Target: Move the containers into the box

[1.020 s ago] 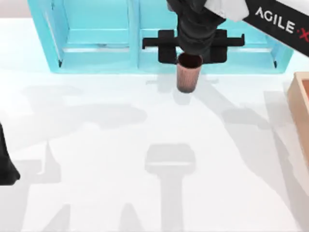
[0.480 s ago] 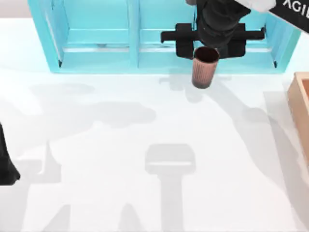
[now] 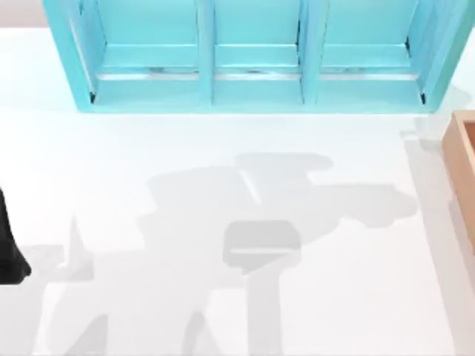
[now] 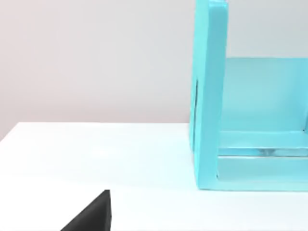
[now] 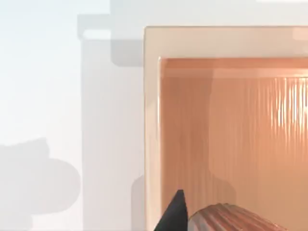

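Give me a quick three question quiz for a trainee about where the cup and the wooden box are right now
1. True or false: in the right wrist view, the ribbed cup hangs over the inside of the box.
2. In the top view, the box sits at which edge of the table? A) left B) right C) near edge, centre
3. Fill in: the shelf unit at the back of the table is coloured ______.

Key: 1 true; 2 B; 3 turquoise. The right gripper shows one dark fingertip beside the cup. The left arm stays parked at the table's left edge.
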